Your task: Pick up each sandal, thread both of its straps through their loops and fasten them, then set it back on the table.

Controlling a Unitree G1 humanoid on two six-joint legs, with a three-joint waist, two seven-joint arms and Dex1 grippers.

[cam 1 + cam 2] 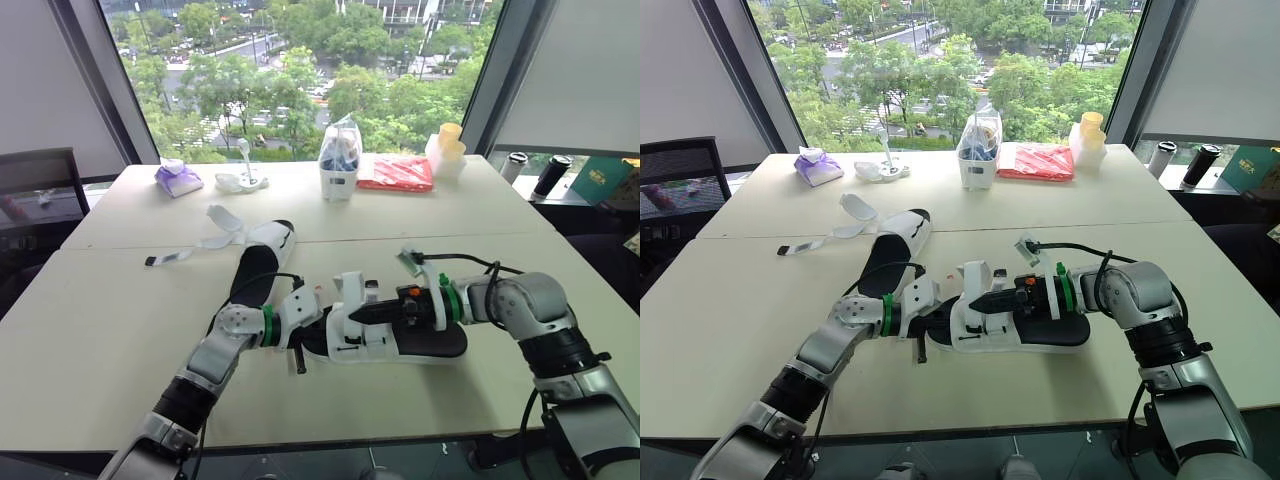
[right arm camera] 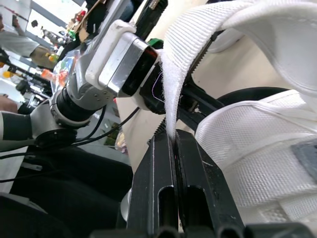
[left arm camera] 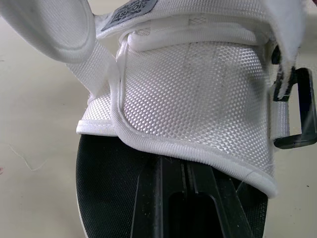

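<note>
Mid-threading: the right tool is clamped shut on the strap of the sandal, the left tool has a grip I cannot tell; next, feed the strap through its loop.

Left gripper is burying its front end under the white upper of the near sandal, so I'm not seeing whether it's gripping anything. The strap is vanishing between the pressed-together fingers of the right gripper, so its end is out of sight. The grey label is getting chopped by the picture edge and the text is unreadable. The left arm is covering the near end of the far sandal. At the surface's far edge, the clear bin is holding stuff too small to make out.
</note>
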